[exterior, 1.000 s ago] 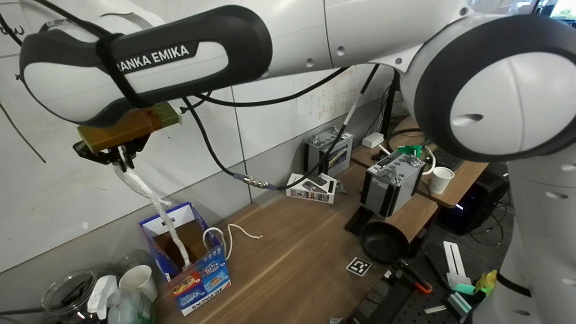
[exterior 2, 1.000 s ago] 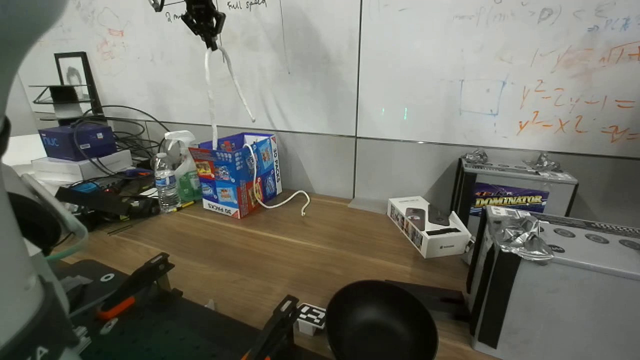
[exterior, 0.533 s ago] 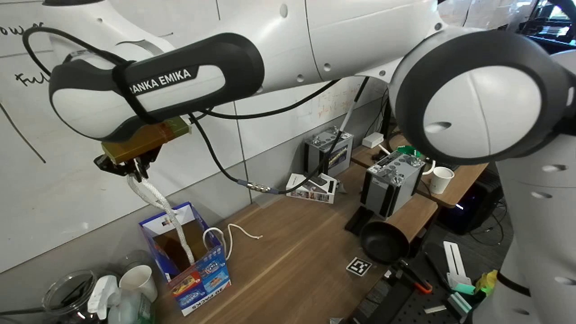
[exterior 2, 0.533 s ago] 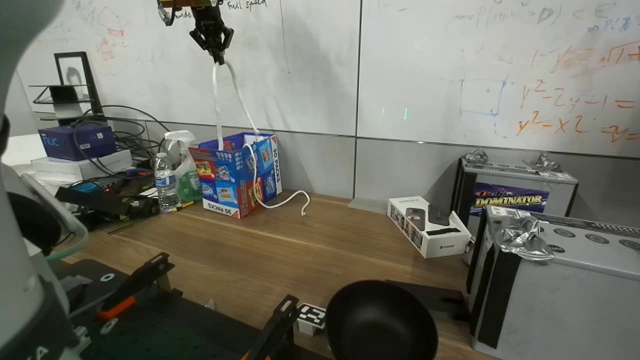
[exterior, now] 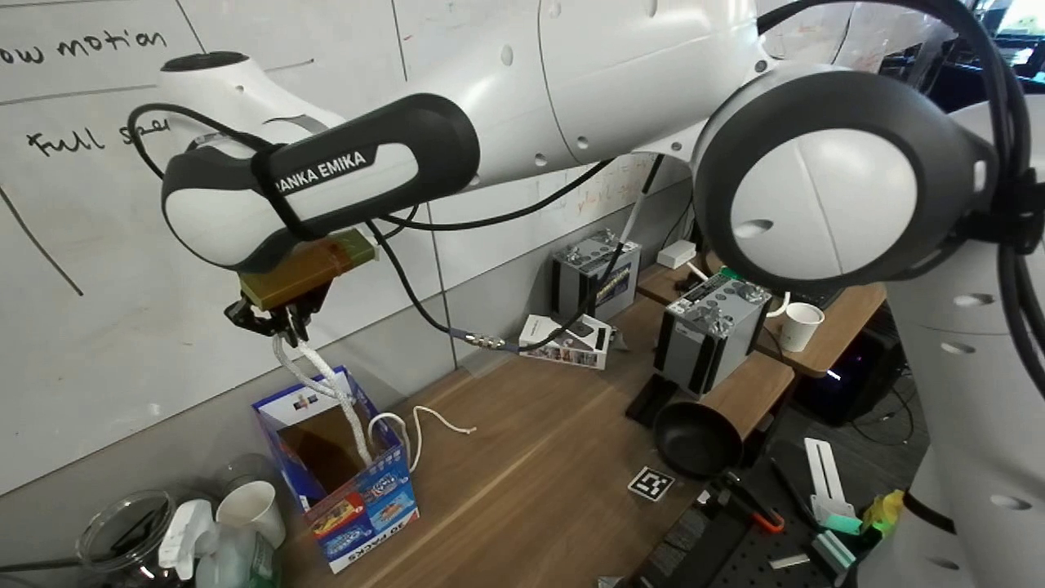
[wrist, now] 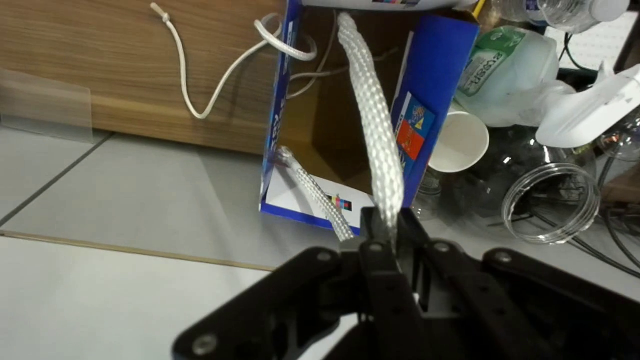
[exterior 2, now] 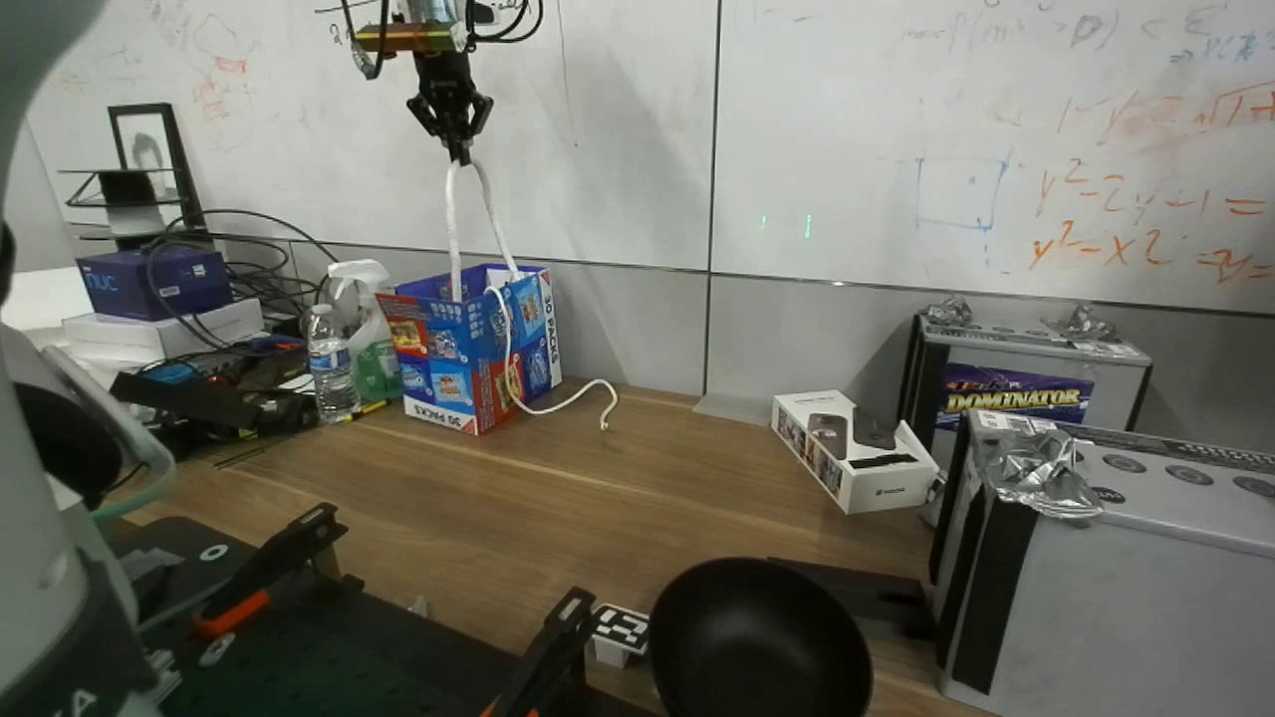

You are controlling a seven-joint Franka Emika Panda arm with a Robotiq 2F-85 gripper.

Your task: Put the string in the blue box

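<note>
White string [wrist: 375, 115] pinched over blue box [exterior 2: 443, 383]

Bend is clamped by fingers [wrist: 372, 227]; strands are hung below, one into the box. Tail is draped over rim, onto tabletop [exterior: 506, 457]. Straight lowering seems called for.

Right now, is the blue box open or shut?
Open: the wrist view looks straight into the box, showing its brown inside and some string.
</note>
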